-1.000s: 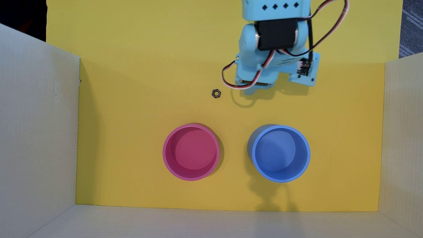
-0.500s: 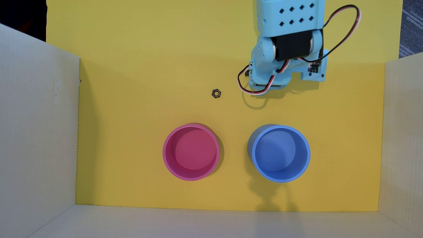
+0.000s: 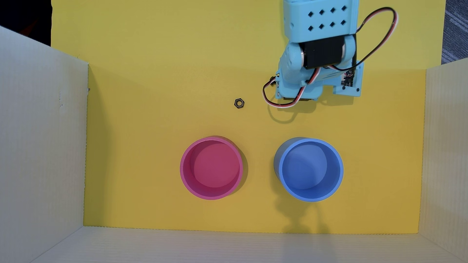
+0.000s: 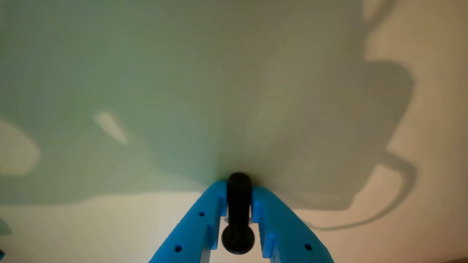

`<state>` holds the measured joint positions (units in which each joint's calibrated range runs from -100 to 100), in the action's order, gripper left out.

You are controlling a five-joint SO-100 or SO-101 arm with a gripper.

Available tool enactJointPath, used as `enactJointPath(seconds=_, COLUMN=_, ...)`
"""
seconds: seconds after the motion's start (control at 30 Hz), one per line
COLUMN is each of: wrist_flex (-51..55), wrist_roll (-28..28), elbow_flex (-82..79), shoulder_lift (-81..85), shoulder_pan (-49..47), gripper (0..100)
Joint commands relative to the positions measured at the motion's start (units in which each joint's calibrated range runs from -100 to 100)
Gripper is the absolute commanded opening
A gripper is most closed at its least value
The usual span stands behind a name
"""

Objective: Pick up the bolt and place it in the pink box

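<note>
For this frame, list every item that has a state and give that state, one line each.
bolt: clamped between the blue fingers, head toward the camera in the wrist view.
gripper: shut on the bolt.
pink box: upright, empty.
blue cup: upright, empty, to the right of the pink box in the overhead view.
nut: lying flat on the yellow floor, untouched.

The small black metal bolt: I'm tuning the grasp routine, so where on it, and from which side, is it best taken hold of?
By the threaded shank, as the wrist view shows: the small black metal bolt lies lengthwise between the blue tool's two fingers, which press its sides, rounded head toward the camera. The straight shank gives parallel contact; the head would likely slip. Come from above, fingers straddling the shank.
</note>
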<state>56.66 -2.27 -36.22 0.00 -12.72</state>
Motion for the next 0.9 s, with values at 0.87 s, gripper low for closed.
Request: enactJointPath(seconds=0.87, wrist_flex=15.54, wrist_roll=1.93, elbow_flex=52.82, shoulder_lift=-6.73, shoulder_pan=18.02, gripper=1)
